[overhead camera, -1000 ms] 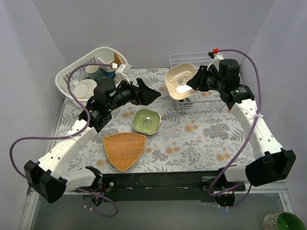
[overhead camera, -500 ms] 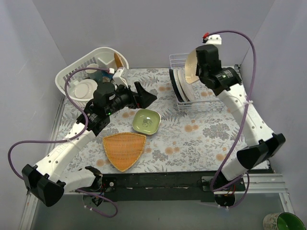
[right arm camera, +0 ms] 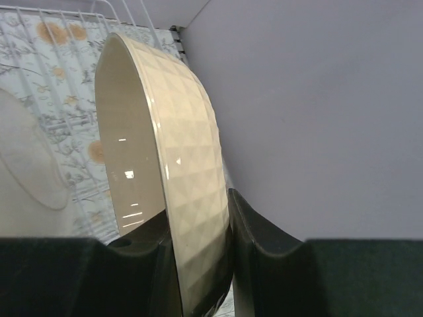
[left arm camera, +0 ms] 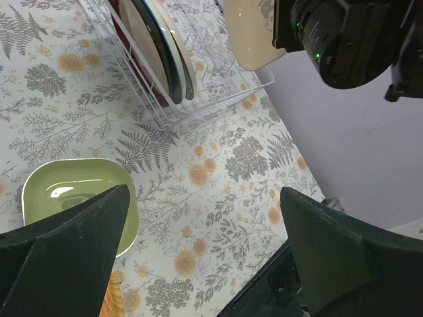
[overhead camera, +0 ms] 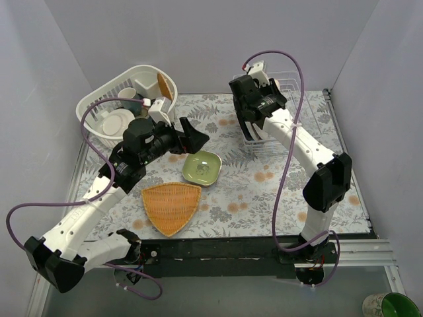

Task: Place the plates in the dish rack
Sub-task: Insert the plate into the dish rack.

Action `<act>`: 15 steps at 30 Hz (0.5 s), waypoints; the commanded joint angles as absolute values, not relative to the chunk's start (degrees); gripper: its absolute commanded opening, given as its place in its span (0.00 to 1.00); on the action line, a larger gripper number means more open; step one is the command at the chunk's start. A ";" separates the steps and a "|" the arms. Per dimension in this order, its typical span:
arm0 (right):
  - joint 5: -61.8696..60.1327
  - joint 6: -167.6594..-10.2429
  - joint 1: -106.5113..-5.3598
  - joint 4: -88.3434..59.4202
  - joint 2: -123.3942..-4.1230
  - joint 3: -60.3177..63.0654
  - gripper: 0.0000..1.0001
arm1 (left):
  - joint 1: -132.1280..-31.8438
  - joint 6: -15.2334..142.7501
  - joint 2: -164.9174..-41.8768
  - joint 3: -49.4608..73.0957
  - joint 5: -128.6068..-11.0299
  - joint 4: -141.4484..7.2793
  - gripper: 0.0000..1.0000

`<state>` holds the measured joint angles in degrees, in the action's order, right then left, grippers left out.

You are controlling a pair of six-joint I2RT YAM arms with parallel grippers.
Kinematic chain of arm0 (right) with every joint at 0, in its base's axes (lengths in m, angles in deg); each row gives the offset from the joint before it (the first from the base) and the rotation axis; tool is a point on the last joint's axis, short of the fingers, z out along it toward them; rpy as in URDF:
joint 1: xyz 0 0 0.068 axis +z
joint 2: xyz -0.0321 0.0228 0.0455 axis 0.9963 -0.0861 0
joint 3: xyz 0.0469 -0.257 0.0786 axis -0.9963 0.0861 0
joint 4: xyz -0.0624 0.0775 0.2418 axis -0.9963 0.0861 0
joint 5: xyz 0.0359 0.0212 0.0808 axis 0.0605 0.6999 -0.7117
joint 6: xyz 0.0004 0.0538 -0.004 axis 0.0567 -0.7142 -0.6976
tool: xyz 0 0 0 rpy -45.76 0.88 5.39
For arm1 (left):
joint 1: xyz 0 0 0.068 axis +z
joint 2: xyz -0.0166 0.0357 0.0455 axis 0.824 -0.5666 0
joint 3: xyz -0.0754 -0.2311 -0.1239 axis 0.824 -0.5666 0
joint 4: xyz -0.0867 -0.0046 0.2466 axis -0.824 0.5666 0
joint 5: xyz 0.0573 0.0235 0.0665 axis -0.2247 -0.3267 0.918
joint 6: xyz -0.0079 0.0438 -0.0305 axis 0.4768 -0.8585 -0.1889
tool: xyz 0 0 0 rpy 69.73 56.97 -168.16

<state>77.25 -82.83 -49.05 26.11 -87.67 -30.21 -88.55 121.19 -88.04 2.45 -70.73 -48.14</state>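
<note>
Right gripper (right arm camera: 198, 264) clamped on rim of cream dish (right arm camera: 178, 165), dish held on edge above rack (left arm camera: 165, 115), plates (left arm camera: 158, 53) upright in slots, left gripper (left arm camera: 208, 251) spread wide and empty, high above green dish (left arm camera: 73, 191), which lies flat on table (left arm camera: 225, 165), orange tray (overhead camera: 170, 206) just beside.

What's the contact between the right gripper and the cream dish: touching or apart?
Touching. Right wrist view: the right gripper clamps the cream dish, one finger pressed against each face.
</note>
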 commanded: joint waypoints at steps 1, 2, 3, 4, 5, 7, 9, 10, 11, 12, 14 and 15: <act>85.26 -67.86 -49.20 6.54 -82.62 -21.98 0.01 | -88.01 120.38 -86.52 1.35 -69.55 -47.31 0.98; 84.65 -65.11 -49.29 3.00 -81.91 -20.13 0.01 | -87.92 120.38 -86.53 1.26 -69.73 -47.40 0.98; 84.64 -63.35 -49.29 0.18 -81.38 -16.72 0.01 | -87.92 120.38 -86.61 1.26 -69.82 -47.58 0.98; 84.38 -62.28 -49.20 -2.46 -80.77 -15.73 0.01 | -87.83 120.47 -86.96 1.26 -69.82 -47.49 0.98; 83.60 -60.97 -49.38 -3.18 -80.68 -14.67 0.01 | -87.92 120.47 -87.14 1.43 -69.99 -47.49 0.98; 82.45 -60.95 -49.29 -3.54 -80.41 -12.74 0.01 | -87.74 120.38 -87.49 1.61 -70.26 -47.58 0.98; 80.69 -62.01 -49.29 -3.46 -80.15 -11.85 0.01 | -87.66 120.47 -87.67 1.70 -70.43 -47.49 0.98; 80.17 -62.27 -49.29 -3.37 -80.15 -11.15 0.01 | -87.65 120.47 -87.76 1.53 -70.43 -47.58 0.98; 79.20 -62.53 -49.29 -3.11 -80.24 -10.89 0.01 | -87.57 120.56 -87.67 1.52 -70.43 -47.58 0.98; 78.93 -62.97 -49.29 -3.02 -80.41 -10.80 0.01 | -87.57 120.64 -87.67 1.26 -70.52 -47.58 0.98; 77.54 -63.33 -49.47 -2.75 -81.11 -10.44 0.01 | -87.57 120.65 -87.58 1.08 -70.52 -47.67 0.98; 77.26 -63.59 -49.38 -2.84 -81.29 -10.44 0.01 | -87.48 120.73 -87.49 1.00 -70.43 -47.58 0.98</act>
